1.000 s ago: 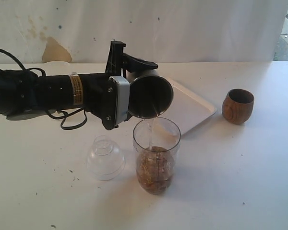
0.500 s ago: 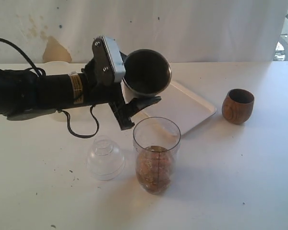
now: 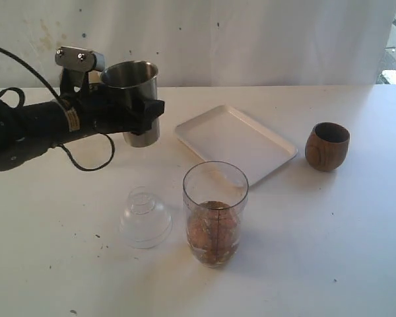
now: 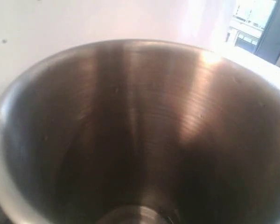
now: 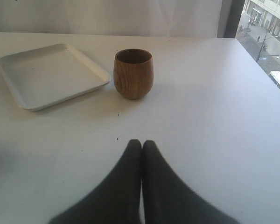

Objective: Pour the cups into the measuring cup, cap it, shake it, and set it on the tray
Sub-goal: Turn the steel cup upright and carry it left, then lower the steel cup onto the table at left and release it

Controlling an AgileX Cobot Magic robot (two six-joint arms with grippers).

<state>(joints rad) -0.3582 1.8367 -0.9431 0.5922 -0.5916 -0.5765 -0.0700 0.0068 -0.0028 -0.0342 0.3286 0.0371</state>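
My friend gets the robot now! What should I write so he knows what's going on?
The left pincer is shut on the steel tumbler, upright in the air; it looks empty inside.
The right pincer is shut on nothing, facing the wooden cup on the table.
The measuring cup stands uncapped with brownish stuff at the bottom; the clear domed cap sits beside it.
The tray behind them is bare.
Done: tumbler seems poured.
Left: put tumbler down, pour the wooden cup if anything is in it (can't tell), cap, shake, set on tray.
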